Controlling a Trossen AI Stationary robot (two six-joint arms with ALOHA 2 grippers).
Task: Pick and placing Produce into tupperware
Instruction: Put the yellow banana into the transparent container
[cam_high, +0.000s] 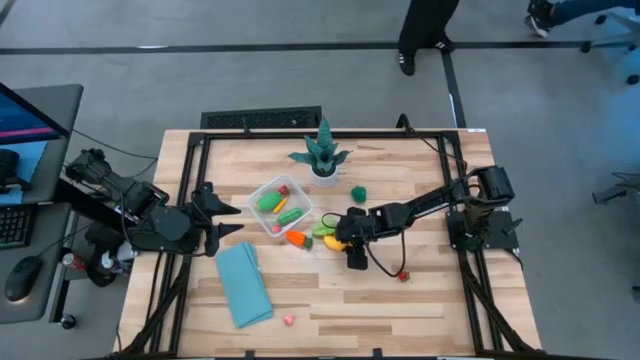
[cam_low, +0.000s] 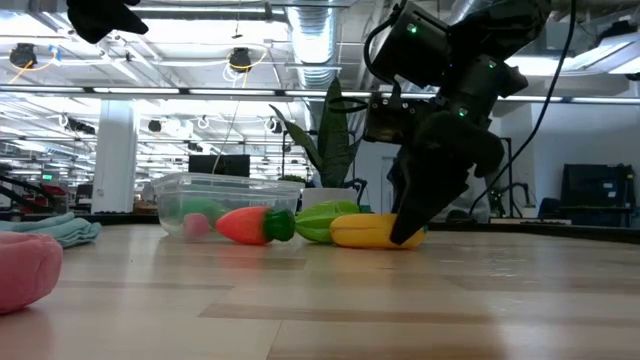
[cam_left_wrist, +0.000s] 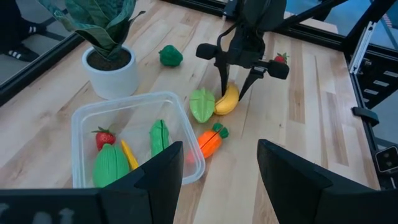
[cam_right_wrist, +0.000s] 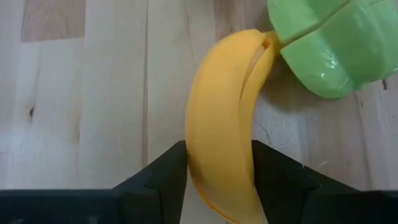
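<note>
The right end effector is down on the bench, one finger on each side of the yellow banana. Its fingers are closing around the banana's sides, but it does not yet grip the banana. A light green piece touches the far tip of the banana. An orange carrot lies just past that, next to the tupperware. The tupperware holds a strawberry, green pieces and a yellow piece. A potted plant stands behind it. The left end effector waits near the tupperware's other side, half open and holding nothing. A blue cloth lies beside it.
</note>
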